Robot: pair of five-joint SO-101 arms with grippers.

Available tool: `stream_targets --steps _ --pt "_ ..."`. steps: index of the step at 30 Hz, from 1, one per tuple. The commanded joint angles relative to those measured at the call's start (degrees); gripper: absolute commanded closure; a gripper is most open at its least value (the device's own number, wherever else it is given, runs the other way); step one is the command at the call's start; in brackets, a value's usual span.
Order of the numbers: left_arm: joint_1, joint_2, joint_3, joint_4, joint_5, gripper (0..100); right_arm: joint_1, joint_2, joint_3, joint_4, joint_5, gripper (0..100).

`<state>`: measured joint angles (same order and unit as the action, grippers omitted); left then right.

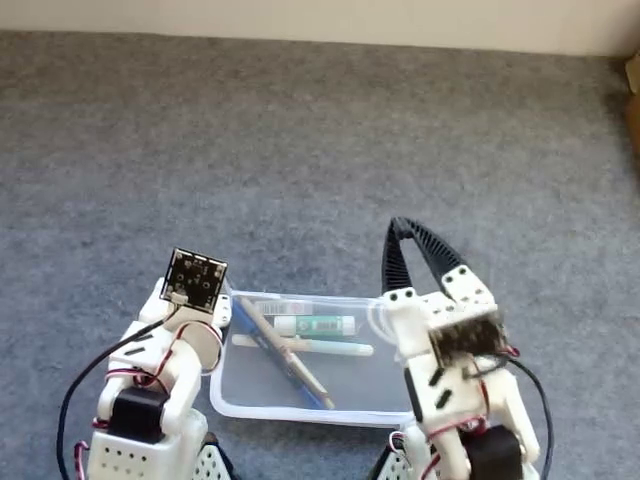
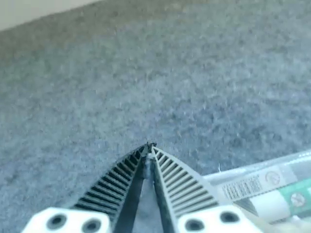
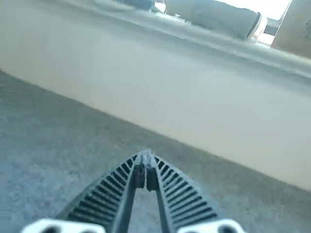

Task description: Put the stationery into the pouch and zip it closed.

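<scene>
Two arms sit at the near edge of a grey carpet (image 1: 300, 150), the left arm (image 1: 160, 390) and right arm (image 1: 455, 400) flanking a clear pouch (image 1: 300, 413) that lies flat between them. The left gripper (image 2: 148, 145) hovers over bare carpet just left of the pouch's far corner, its ribbed fingers pressed together on nothing. The right gripper (image 1: 398, 227) points away past the pouch's far right corner, tips likewise meeting and empty. Within the pouch's outline lie a white and green glue stick (image 1: 315, 325) along the far side, a white pen (image 1: 310, 347) beside it, and a blue pen (image 1: 318, 398) and pencil (image 1: 262, 330) running diagonally.
</scene>
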<state>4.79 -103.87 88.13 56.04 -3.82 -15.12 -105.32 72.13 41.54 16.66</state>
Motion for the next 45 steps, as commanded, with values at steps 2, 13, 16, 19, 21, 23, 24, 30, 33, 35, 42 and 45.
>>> stream_targets --steps 2,13,16,19,21,23,24,30,33,35,42,45 --pt "-0.84 -0.66 2.68 0.26 0.26 99 3.74 0.04 7.87 -1.54 0.62 99.1" --pt "-0.84 -0.66 7.78 -0.09 0.18 99 10.24 0.04 25.89 -1.54 0.35 99.1" --pt "-0.84 -0.66 7.87 -0.09 0.18 99 10.15 0.13 30.64 -0.92 0.26 99.3" --pt "-0.84 -0.66 7.87 -0.09 0.18 99 10.33 0.13 32.40 3.21 -1.49 99.3" --pt "-0.84 -0.66 7.96 -0.09 0.18 99 10.33 0.13 32.40 5.05 -5.98 99.3" --pt "-0.84 -0.66 8.57 -0.18 0.18 99 10.33 0.13 32.40 7.25 -12.04 99.3" --pt "-0.84 -0.66 8.84 -0.35 0.18 99 10.33 0.13 32.40 8.31 -14.77 99.3" --pt "-0.84 -0.48 8.92 -1.58 0.18 99 10.33 0.13 32.40 14.02 -21.89 99.3" --pt "-0.84 -0.48 8.92 -1.41 0.18 99 10.33 0.13 32.40 17.19 -21.89 99.3" --pt "-0.84 -0.40 8.92 -1.41 0.18 99 10.33 0.13 32.40 19.65 -21.89 99.3" --pt "-0.84 -0.31 8.92 3.08 0.26 99 10.33 0.13 32.40 26.42 -21.89 99.3" --pt "-0.84 -0.31 8.92 6.24 0.26 99 10.33 0.13 32.40 29.67 -21.89 99.3"
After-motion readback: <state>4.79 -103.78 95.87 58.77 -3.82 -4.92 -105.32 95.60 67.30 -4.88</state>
